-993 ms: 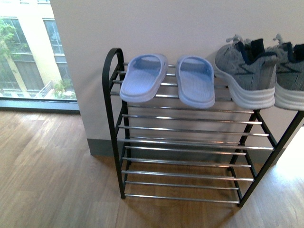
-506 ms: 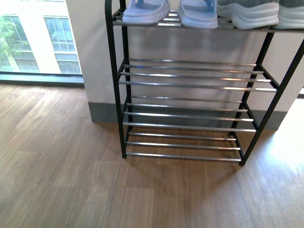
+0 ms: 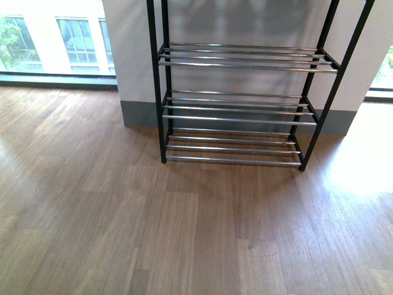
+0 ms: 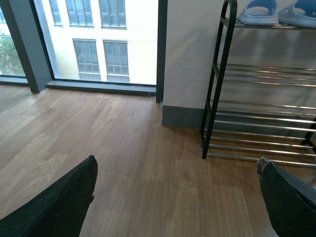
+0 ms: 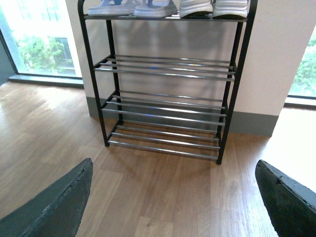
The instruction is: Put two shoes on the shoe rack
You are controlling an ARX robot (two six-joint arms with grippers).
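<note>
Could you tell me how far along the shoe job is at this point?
It looks finished. In the right wrist view both grey shoes sit on the top shelf of the shoe rack, beside the pale blue slippers. Nothing is in hand: the left hand and right hand are open and empty. Nothing appears left.

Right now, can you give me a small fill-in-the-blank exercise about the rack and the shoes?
1. In the right wrist view, the two shoes stand on the ____ shelf of the shoe rack.
2. Beside them lie light blue ____.
3. The three lower shelves hold ____ shoes.
4. The left gripper is ____.

Missing words: top; slippers; no; open
</note>
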